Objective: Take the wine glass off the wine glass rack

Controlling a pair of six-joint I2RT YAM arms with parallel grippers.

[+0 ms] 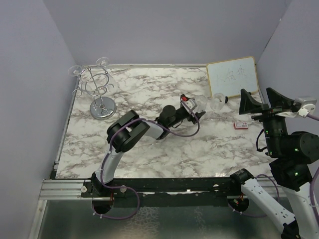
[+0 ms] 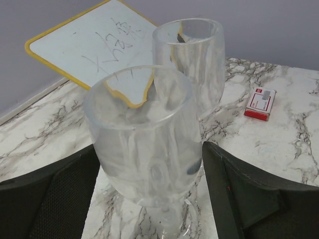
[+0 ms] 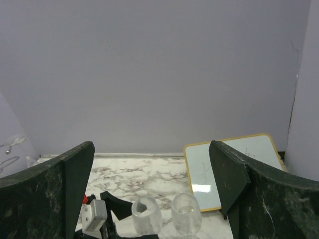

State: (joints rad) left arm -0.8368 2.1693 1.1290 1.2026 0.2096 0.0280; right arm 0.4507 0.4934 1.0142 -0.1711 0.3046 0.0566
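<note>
Flanking the wine glass (image 2: 142,119), the left pincer (image 2: 150,164) shows unclear contact.

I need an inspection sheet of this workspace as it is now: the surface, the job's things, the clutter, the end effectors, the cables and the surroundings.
Surface: marble tabletop, no spill seen.
Job's things: wine glass rack upright at the far left corner, clear glasses seemingly hanging on it; near wine glass upright on the table; second wine glass upright just to the right of it.
Clutter: whiteboard propped up at the far right; red and white box lying flat.
End effectors: left end effector flanks the near wine glass, contact unclear; right end effector open, empty, raised.
Cables: purple cables run along both arms.
Surroundings: plain walls on three sides.
</note>
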